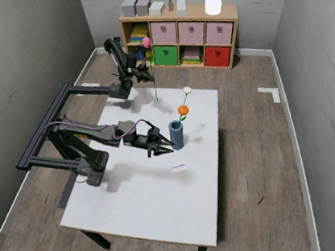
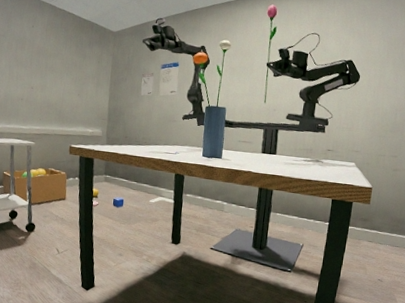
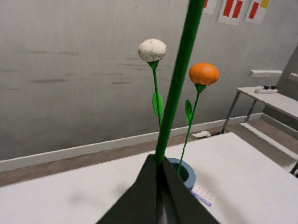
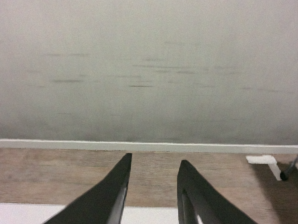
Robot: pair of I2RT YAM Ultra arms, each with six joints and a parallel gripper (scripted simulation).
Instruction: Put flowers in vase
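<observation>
The blue vase [image 1: 177, 138] [image 2: 214, 133] [image 3: 192, 177] stands upright on the table. The white flower [image 1: 187, 90] [image 2: 225, 44] [image 3: 152, 50] and the orange flower [image 1: 183, 110] [image 2: 200, 58] [image 3: 204, 74] stand in it, stems down; the orange one leans. My left gripper [image 1: 153, 79] [image 2: 270, 66] [image 3: 155, 162] is shut on the stem of the pink flower [image 1: 146, 42] [image 2: 272, 11] [image 3: 176, 85]. That flower hangs upright, bloom up, in the air away from the vase. My right gripper [image 1: 173, 147] [image 2: 144, 43] [image 4: 155, 164] is partly open and empty, above the table.
The white table [image 1: 148, 204] [image 2: 219, 174] carries a small printed card [image 1: 179, 169] [image 3: 202, 194] near the vase. The right arm reaches over the table; in the top view its fingertips overlap the vase's side. A cube shelf [image 1: 177, 19] stands by the back wall.
</observation>
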